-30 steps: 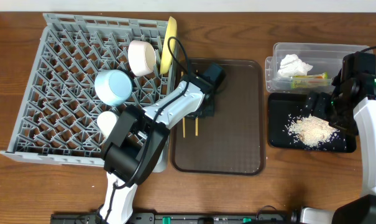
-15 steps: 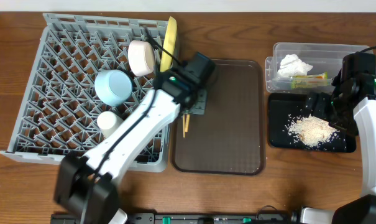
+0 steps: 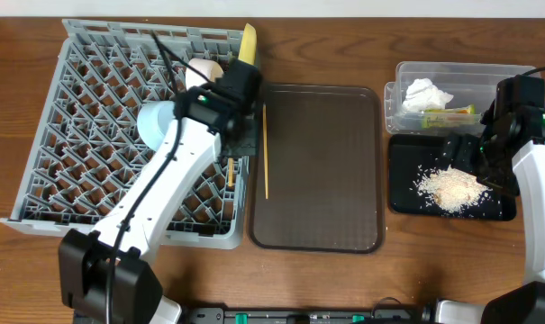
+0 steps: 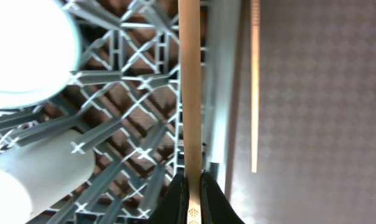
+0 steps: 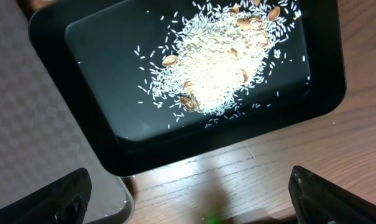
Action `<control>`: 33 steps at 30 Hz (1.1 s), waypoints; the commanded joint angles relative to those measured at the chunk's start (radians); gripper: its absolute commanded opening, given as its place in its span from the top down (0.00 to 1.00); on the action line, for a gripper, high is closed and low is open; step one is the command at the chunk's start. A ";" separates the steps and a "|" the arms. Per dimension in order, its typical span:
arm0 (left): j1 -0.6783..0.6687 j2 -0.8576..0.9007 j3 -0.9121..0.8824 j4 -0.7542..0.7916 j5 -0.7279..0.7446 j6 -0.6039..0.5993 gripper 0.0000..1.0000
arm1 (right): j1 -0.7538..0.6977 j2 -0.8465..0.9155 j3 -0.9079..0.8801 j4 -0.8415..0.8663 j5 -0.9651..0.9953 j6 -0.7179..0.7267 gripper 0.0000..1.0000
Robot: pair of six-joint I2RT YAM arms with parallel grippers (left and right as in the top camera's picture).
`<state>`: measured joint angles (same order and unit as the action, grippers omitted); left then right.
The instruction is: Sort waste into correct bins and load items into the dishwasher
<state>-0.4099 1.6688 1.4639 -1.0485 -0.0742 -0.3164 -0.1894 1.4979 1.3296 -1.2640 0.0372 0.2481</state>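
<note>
My left gripper is shut on one wooden chopstick and holds it above the right edge of the grey dish rack. The second chopstick lies on the brown tray. The rack holds the yellow plate, the cream bowl, the light-blue bowl and the white cup. My right gripper is open and empty above the black tray of rice scraps.
The clear box behind the black tray holds the white tissue and the green-and-yellow wrapper. My left arm lies diagonally across the rack's front half and hides the cup in the overhead view.
My left gripper has lifted one chopstick off the brown tray and carried it left to the rack's right edge. The other chopstick stays on the tray. The right arm has not moved.
</note>
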 commanded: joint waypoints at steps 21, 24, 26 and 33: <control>0.006 0.009 -0.172 0.077 -0.012 0.009 0.57 | -0.006 -0.008 0.010 -0.003 0.003 -0.010 0.01; 0.006 0.003 -0.169 0.077 -0.008 0.008 0.57 | -0.006 -0.008 0.010 -0.003 0.003 -0.010 0.01; 0.006 -0.014 -0.163 0.077 0.022 0.009 0.57 | -0.006 -0.008 0.010 -0.003 0.003 -0.010 0.01; -0.039 -0.125 -0.151 0.144 0.085 -0.003 0.51 | -0.006 -0.008 0.009 -0.001 0.003 -0.010 0.01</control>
<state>-0.4187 1.6138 1.2915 -0.9207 -0.0242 -0.3134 -0.1894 1.4979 1.3296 -1.2640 0.0372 0.2481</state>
